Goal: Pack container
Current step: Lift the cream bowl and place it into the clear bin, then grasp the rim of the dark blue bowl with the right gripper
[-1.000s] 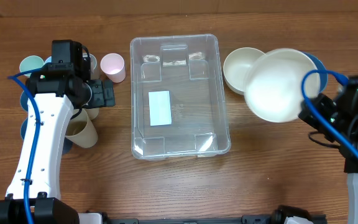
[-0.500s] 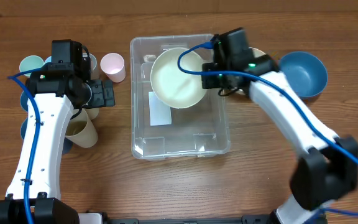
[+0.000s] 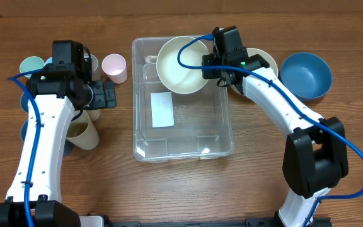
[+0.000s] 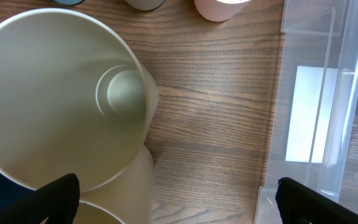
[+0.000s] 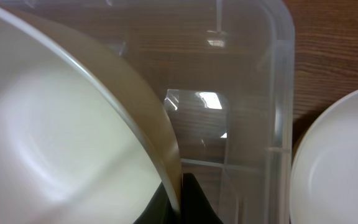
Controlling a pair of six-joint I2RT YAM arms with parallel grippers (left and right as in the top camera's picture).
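Note:
The clear rectangular container with a white label lies mid-table; it also shows in the left wrist view and the right wrist view. My right gripper is shut on the rim of a cream bowl, holding it over the container's far end; the right wrist view shows the fingers pinching the bowl's rim. My left gripper is open and empty left of the container, above the cups; its fingertips show over bare wood beside a cream cup.
A second cream bowl and a blue bowl sit right of the container. A pink cup, light blue cups and cream cups stand or lie at the left.
My right arm has carried the cream bowl from the right side over the container and then a little toward its far end. The left arm has not moved.

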